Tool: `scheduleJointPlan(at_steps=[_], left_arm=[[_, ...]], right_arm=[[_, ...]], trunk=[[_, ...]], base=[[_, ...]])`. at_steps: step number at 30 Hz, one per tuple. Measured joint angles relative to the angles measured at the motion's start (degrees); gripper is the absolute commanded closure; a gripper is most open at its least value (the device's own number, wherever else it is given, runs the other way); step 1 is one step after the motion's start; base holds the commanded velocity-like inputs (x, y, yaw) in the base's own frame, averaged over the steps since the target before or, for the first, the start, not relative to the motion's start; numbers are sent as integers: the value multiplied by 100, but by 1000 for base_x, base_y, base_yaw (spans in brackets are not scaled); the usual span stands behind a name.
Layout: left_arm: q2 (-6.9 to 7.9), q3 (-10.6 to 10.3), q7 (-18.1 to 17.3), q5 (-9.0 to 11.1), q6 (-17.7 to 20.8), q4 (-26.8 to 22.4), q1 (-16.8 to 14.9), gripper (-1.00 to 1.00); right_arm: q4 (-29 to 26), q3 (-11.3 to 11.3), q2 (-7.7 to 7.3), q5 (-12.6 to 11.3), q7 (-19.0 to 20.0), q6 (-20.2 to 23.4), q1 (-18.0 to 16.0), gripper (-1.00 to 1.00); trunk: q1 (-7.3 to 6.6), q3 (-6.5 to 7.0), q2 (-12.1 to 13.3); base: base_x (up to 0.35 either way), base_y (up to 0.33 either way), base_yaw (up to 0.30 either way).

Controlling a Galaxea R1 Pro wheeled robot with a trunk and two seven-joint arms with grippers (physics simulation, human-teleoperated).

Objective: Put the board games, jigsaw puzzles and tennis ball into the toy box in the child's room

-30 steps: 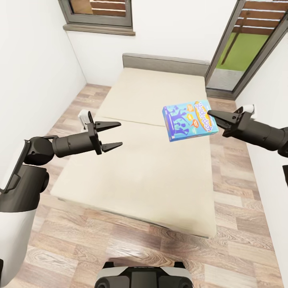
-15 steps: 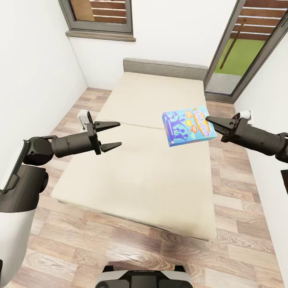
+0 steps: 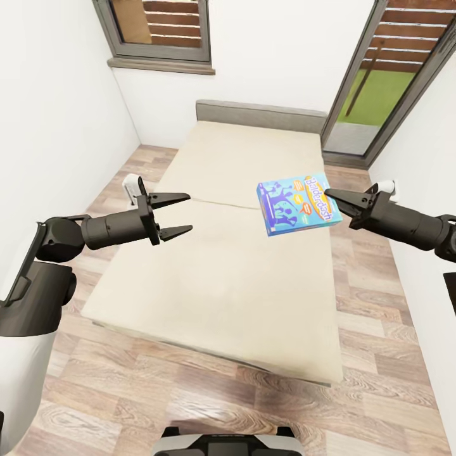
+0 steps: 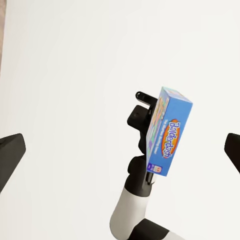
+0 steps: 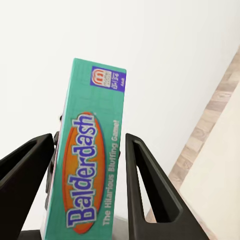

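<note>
Head view: my right tool [image 3: 334, 199] clamps Balderdash box [image 3: 297, 204] right of centre, above bed [image 3: 221, 278]. My left tool [image 3: 180, 216] wide, empty. Keep box level, grip firm while turning toward desk.

Balderdash board game [image 5: 90, 165], teal edge panel, clamped between two dark fingers [image 5: 150, 185]; white wall behind.
</note>
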Motion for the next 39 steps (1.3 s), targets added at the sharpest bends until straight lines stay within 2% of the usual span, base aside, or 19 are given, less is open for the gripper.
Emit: scheduleJointPlan(at_steps=[20, 27, 30, 32, 35, 39], left_arm=[[7, 9, 11, 0, 0, 9, 14, -100], [-6, -12, 136, -57, -1, 33, 47, -100], [-79, -44, 221, -188, -8, 41, 145, -100], [-203, -85, 251, -325, -5, 28, 279, -100], [-407, -160, 274, -496, 9, 14, 541, -100], [-584, -212, 299, -617, 12, 6, 753, -100]], right_arm=[[-4, -7, 6, 1, 3, -1, 53, 100], [-4, -2, 5, 11, 7, -2, 248, 100], [-4, -15, -10, 20, 15, -4, 401, 100], [-3, -29, -33, 45, 22, -8, 581, 100], [-3, -52, -81, 74, 36, -9, 981, 100], [-3, -71, -166, 95, 48, -10, 1544, 100]], trunk=[[0, 188, 0], [0, 253, 0], [0, 281, 0], [0, 300, 0], [0, 328, 0], [0, 366, 0]], base=[[0, 0, 0], [0, 0, 0], [0, 0, 0], [0, 0, 0], [0, 0, 0], [0, 0, 0]])
